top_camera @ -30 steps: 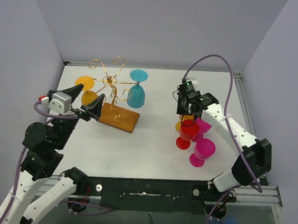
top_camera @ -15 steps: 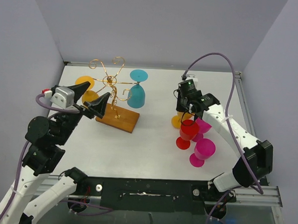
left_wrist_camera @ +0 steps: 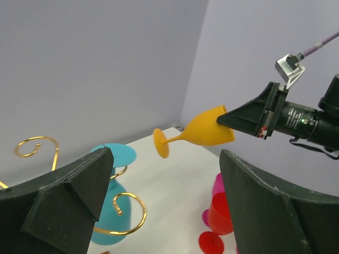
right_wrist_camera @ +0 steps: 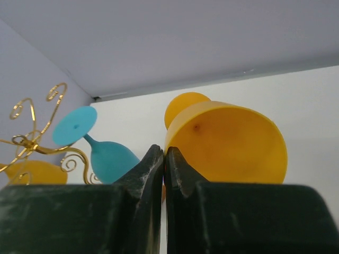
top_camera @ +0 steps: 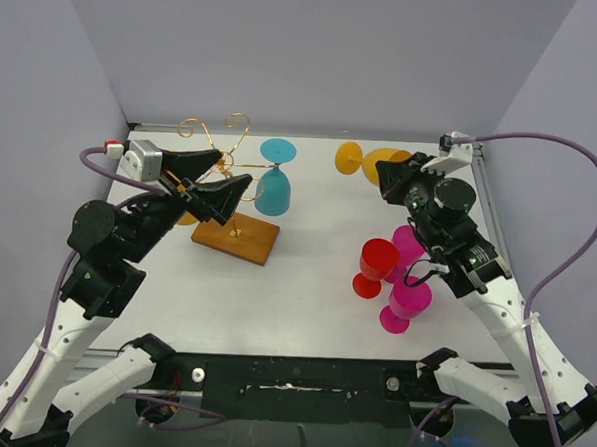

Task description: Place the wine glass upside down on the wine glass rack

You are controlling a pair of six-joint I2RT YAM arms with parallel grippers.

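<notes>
My right gripper (top_camera: 389,176) is shut on the rim of an orange wine glass (top_camera: 366,161) and holds it in the air on its side, foot pointing left toward the rack. The right wrist view shows the fingertips (right_wrist_camera: 163,156) pinching the orange glass (right_wrist_camera: 228,143) at its rim. The gold wire wine glass rack (top_camera: 222,159) stands on a wooden base (top_camera: 240,240) at the left. A teal glass (top_camera: 273,187) hangs upside down on it. My left gripper (top_camera: 226,175) is open and empty, hovering over the rack. The left wrist view shows the held orange glass (left_wrist_camera: 204,132) ahead.
A red glass (top_camera: 377,263) and two magenta glasses (top_camera: 410,299) stand at the right of the table. Another orange glass (right_wrist_camera: 32,172) hangs on the rack's far left side. Grey walls close in the back and sides.
My right arm has lifted the orange glass out of the group of glasses, up and toward the back, tipping it sideways. My left gripper has risen and moved right over the rack.
</notes>
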